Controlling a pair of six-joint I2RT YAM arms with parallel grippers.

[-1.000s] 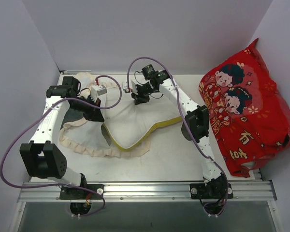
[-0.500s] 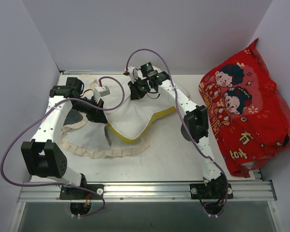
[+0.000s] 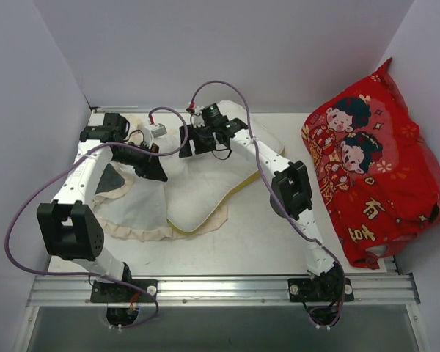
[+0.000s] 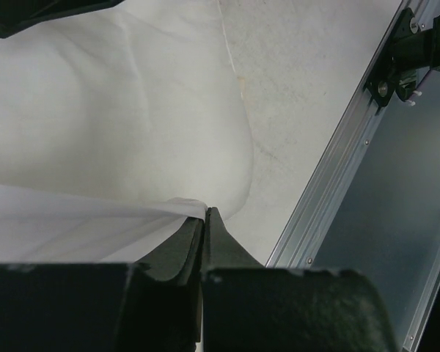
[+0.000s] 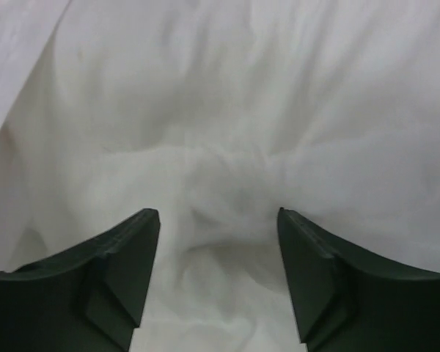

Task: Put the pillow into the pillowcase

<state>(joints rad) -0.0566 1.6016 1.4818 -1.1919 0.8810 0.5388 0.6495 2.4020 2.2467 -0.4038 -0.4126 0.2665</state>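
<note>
The white pillow point(image 3: 205, 180) lies mid-table, its yellow strip point(image 3: 238, 187) along the right edge and its left part under the pillowcase's top layer. The pillowcase point(image 3: 132, 213) spreads to the left, with a cream frill and a dark grey inside point(image 3: 111, 178). My left gripper point(image 3: 159, 174) is shut on a thin white edge of the pillowcase point(image 4: 183, 207), held up beside the pillow point(image 4: 132, 110). My right gripper point(image 3: 185, 144) sits over the pillow's far left end. Its jaws stand open point(image 5: 218, 213) above crumpled pillow cloth point(image 5: 227, 161), with nothing between them.
A large red cushion point(image 3: 374, 169) with cartoon children leans against the right wall. Purple cables loop over both arms. The aluminium rail point(image 3: 220, 290) with the arm bases runs along the near edge. White walls close in the left, back and right.
The right gripper has opened and let go of the pillow after moving left with it. The pillow has shifted left, deeper under the pillowcase. The left gripper has stayed shut on the case's edge.
</note>
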